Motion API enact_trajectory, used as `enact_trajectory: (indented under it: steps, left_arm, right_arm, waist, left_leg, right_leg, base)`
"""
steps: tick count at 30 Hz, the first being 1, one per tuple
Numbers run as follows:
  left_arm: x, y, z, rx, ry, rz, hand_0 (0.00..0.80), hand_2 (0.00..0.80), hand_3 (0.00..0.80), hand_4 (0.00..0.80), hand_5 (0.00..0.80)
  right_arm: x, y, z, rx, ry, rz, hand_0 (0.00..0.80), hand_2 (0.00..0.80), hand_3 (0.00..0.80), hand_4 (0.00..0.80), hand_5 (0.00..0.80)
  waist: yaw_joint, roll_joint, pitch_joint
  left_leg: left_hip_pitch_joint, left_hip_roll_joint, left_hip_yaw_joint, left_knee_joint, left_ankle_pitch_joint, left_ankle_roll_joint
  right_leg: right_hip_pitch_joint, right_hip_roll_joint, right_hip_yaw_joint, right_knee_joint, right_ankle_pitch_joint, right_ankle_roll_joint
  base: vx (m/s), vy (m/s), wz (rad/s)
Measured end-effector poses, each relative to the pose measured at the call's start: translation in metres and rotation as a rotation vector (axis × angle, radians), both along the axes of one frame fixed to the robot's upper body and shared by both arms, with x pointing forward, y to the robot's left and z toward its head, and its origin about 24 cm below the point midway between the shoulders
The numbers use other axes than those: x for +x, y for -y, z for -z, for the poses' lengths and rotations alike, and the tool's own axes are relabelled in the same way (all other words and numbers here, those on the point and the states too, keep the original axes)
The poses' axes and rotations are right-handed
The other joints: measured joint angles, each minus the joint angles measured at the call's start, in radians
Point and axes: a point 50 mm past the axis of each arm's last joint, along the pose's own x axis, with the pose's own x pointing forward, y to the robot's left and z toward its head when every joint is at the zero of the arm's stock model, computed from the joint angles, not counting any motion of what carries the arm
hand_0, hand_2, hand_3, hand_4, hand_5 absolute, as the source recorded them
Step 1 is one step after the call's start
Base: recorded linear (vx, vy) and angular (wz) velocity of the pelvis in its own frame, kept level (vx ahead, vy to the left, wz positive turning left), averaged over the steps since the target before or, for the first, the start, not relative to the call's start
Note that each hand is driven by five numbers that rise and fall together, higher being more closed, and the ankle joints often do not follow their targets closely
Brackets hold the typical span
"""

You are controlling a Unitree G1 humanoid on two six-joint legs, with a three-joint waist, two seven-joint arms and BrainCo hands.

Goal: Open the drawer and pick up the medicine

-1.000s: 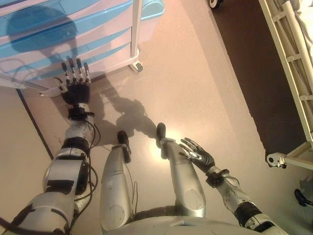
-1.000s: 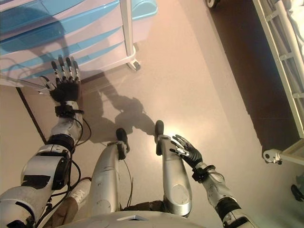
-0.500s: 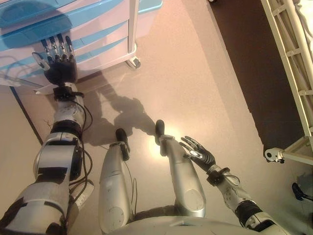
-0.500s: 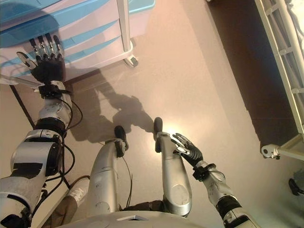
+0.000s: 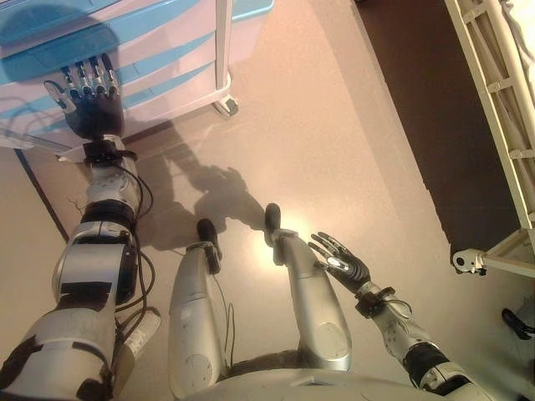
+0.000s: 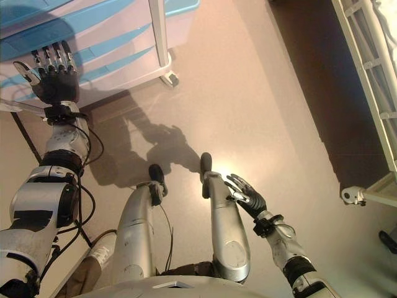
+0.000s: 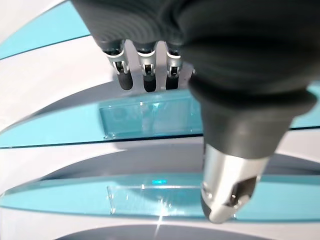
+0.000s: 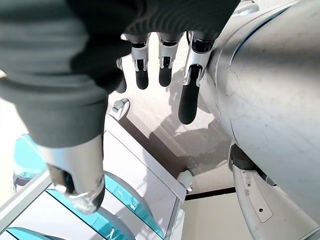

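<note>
Blue-fronted drawers [image 5: 125, 63] stand shut as we hold our left hand [image 5: 88, 104] before them, fingers straight; our right hand [image 5: 343, 266] hangs relaxed. We see no medicine.

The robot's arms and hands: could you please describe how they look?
Both arms are silver-grey with black bands. The left hand and right hand have dark ribbed covers over back and wrist, and silver fingers with dark tips.
</note>
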Motion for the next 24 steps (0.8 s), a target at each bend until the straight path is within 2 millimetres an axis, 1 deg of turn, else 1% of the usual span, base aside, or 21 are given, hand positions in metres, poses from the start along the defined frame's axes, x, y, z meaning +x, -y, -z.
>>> enact_trajectory:
  steps: [2, 7, 11, 16, 18, 19, 20, 21, 24]
  left_arm:
    - [0.0, 0.0, -0.001, 0.001, 0.003, -0.005, 0.8, 0.8, 0.8, 0.8, 0.8]
    - [-0.002, -0.001, 0.009, 0.006, -0.031, -0.022, 0.8, 0.8, 0.8, 0.8, 0.8]
    - [-0.002, 0.001, 0.008, 0.02, -0.009, -0.02, 0.8, 0.8, 0.8, 0.8, 0.8]
    - [-0.002, 0.009, 0.021, -0.006, -0.031, -0.007, 0.8, 0.8, 0.8, 0.8, 0.8]
    - [-0.003, 0.009, 0.023, -0.001, -0.03, -0.003, 0.8, 0.8, 0.8, 0.8, 0.8]
    - [-0.003, 0.01, 0.025, -0.001, -0.036, -0.002, 0.8, 0.8, 0.8, 0.8, 0.8]
    - [-0.003, 0.011, 0.027, -0.003, -0.04, 0.002, 0.8, 0.8, 0.8, 0.8, 0.8]
    - [-0.003, 0.013, 0.029, -0.007, -0.043, 0.007, 0.8, 0.8, 0.8, 0.8, 0.8]
    - [-0.005, 0.014, 0.032, -0.004, -0.045, 0.016, 0.8, 0.8, 0.8, 0.8, 0.8]
  right_arm:
    - [0.0, 0.001, 0.0, 0.001, 0.003, 0.006, 0.0, 0.0, 0.0, 0.0, 0.0]
    - [0.0, 0.002, 0.0, -0.005, 0.006, 0.011, 0.0, 0.0, 0.0, 0.0, 0.0]
    - [-0.001, 0.003, 0.002, -0.008, -0.001, 0.011, 0.0, 0.0, 0.0, 0.0, 0.0]
    - [-0.002, 0.004, 0.002, -0.01, -0.004, 0.014, 0.0, 0.0, 0.0, 0.0, 0.0]
    - [-0.002, 0.004, 0.003, -0.012, -0.006, 0.014, 0.0, 0.0, 0.0, 0.0, 0.0]
    - [-0.003, 0.004, 0.003, -0.013, -0.008, 0.012, 0.0, 0.0, 0.0, 0.0, 0.0]
    - [-0.003, 0.004, 0.003, -0.014, -0.01, 0.014, 0.0, 0.0, 0.0, 0.0, 0.0]
    - [-0.004, 0.005, 0.004, -0.014, -0.011, 0.016, 0.0, 0.0, 0.0, 0.0, 0.0]
    - [-0.004, 0.004, 0.004, -0.015, -0.013, 0.012, 0.0, 0.0, 0.0, 0.0, 0.0]
  waist:
    - [-0.002, 0.0, 0.0]
    - [-0.009, 0.001, 0.0]
    - [-0.005, 0.001, 0.0]
    - [-0.002, 0.001, 0.0]
    - [0.001, 0.001, 0.0]
    - [0.004, 0.001, 0.001]
    - [0.006, 0.001, 0.001]
    - [0.009, 0.001, 0.001]
    - [0.017, 0.001, 0.001]
  left_leg:
    - [-0.009, 0.0, 0.0, 0.0, 0.006, 0.007]
    - [-0.009, 0.0, 0.0, -0.002, 0.007, 0.009]
    - [0.007, -0.001, 0.0, -0.006, 0.008, 0.008]
    - [0.03, -0.017, 0.002, -0.041, 0.034, 0.008]
    - [0.037, -0.018, 0.001, -0.056, 0.033, -0.003]
    - [0.039, -0.016, -0.001, -0.058, 0.041, 0.002]
    - [0.045, -0.016, -0.001, -0.065, 0.04, -0.004]
    - [0.053, -0.02, 0.001, -0.076, 0.051, -0.001]
    - [0.061, -0.018, -0.003, -0.095, 0.057, -0.007]
  right_leg:
    - [-0.008, 0.0, 0.0, 0.001, 0.0, 0.0]
    - [-0.008, -0.001, 0.0, -0.001, 0.0, 0.0]
    - [0.006, -0.001, 0.0, -0.001, 0.0, 0.0]
    - [0.016, -0.012, 0.001, -0.003, 0.001, -0.001]
    - [0.021, -0.013, -0.004, -0.016, 0.001, -0.003]
    - [0.024, -0.008, -0.003, -0.019, 0.004, -0.005]
    - [0.028, -0.009, -0.004, -0.018, 0.005, -0.006]
    - [0.031, -0.011, -0.003, -0.021, 0.005, -0.007]
    - [0.039, -0.007, -0.008, -0.034, 0.008, -0.012]
  base:
    - [0.0, 0.0, 0.0]
    - [0.0, -0.006, 0.0]
    - [0.0, 0.0, 0.0]
    - [-0.065, -0.035, 0.06]
    - [-0.021, -0.046, 0.03]
    - [-0.026, -0.053, 0.01]
    - [-0.038, -0.061, 0.02]
    - [-0.043, -0.07, 0.04]
    - [-0.051, -0.076, 0.02]
